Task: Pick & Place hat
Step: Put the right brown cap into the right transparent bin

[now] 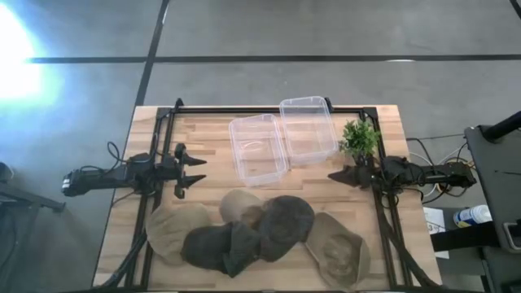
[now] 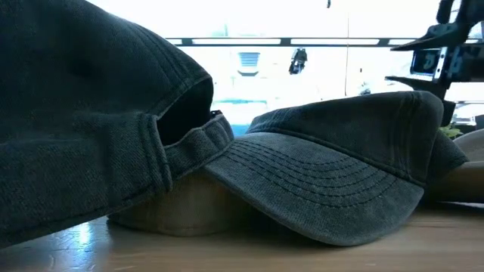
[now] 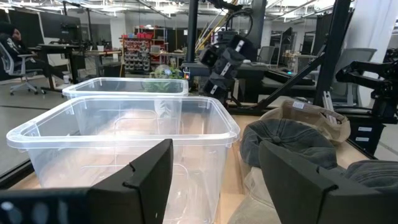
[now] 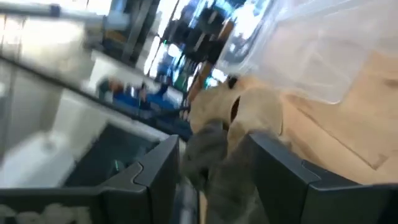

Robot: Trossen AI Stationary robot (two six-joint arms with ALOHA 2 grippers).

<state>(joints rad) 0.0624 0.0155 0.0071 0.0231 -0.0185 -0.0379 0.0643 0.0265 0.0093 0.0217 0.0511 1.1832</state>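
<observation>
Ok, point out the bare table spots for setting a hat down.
Bare wood lies between the left gripper and the near bin, and between the bins and the hats. The front edge is crowded with overlapping hats.

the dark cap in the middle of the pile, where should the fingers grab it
Probably by its brim. The dark cap lies on top of the tan caps, and in the low view its stiff stitched brim juts out over the wooden table. Coming from above with the left gripper, open beside the clear bins, looks easiest.
</observation>
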